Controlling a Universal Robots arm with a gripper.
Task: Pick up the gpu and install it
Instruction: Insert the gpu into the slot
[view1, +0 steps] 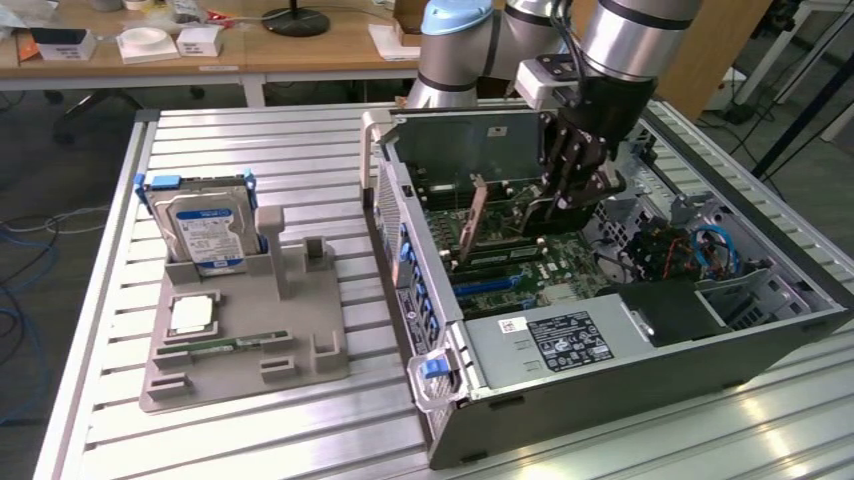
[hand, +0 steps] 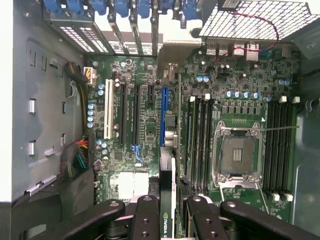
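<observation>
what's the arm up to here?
The gripper is inside the open PC case, holding the gpu on edge over the motherboard. In the wrist view the card sits between the fingers, lined up near the blue slot; whether it is fully seated cannot be told. On the grey holder outside the case, the hard drive and a memory stick are in place.
</observation>
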